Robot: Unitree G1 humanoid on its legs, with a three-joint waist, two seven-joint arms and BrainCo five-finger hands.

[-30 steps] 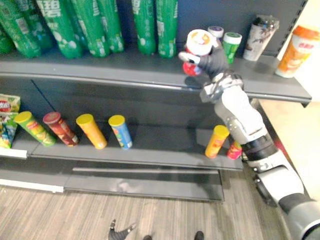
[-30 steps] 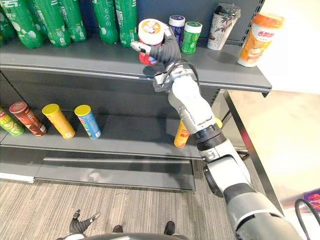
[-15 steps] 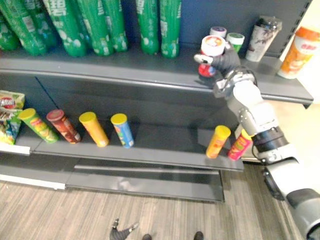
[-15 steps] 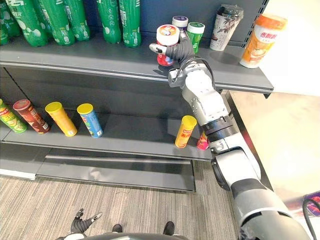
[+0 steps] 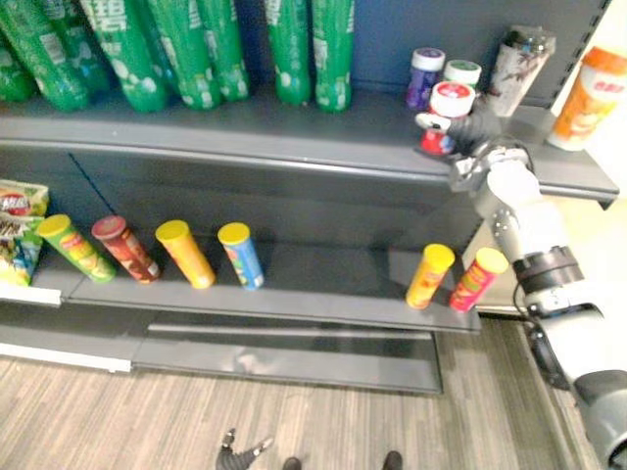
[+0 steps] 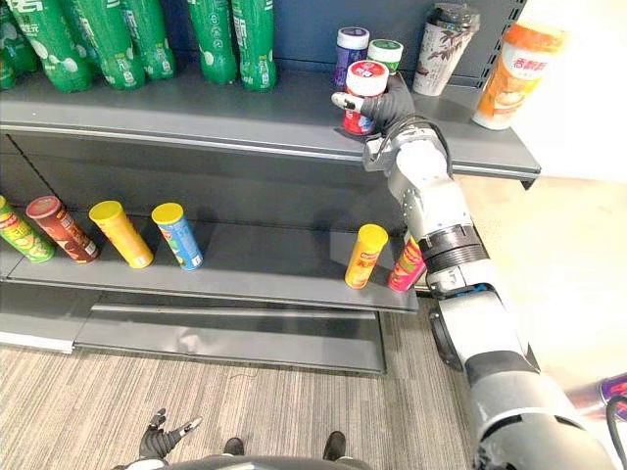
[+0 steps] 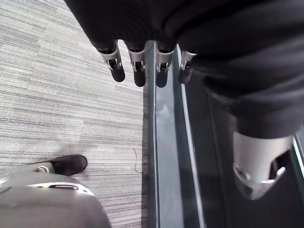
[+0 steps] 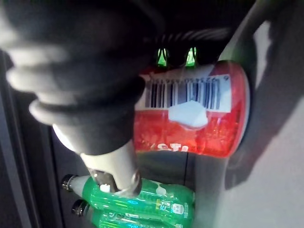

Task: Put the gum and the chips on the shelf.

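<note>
A red gum jar (image 5: 443, 120) with a white lid is in my right hand (image 5: 477, 128), whose fingers and thumb (image 8: 114, 172) curl round it. The jar (image 8: 190, 118) is upright at the right part of the upper shelf (image 5: 294, 137), just in front of a purple jar (image 5: 425, 76) and a green jar (image 5: 461, 72); I cannot tell whether it touches the shelf. Several chip cans stand upright on the lower shelf (image 5: 323, 284), among them a yellow-orange can (image 5: 428, 276) and a pink can (image 5: 476, 279) under my right arm. My left hand (image 7: 137, 71) hangs over the floor, fingers straight.
Green bottles (image 5: 196, 49) fill the upper shelf's left and middle. A dark-lidded cup (image 5: 514, 59) and an orange cup (image 5: 586, 86) stand at its right end. Green, dark red, yellow and blue cans (image 5: 240, 255) and snack bags (image 5: 15, 230) line the lower shelf's left.
My right hand has carried the red gum jar to the right along the upper shelf, close to the purple and green jars. The pink can has come out from behind my arm.
</note>
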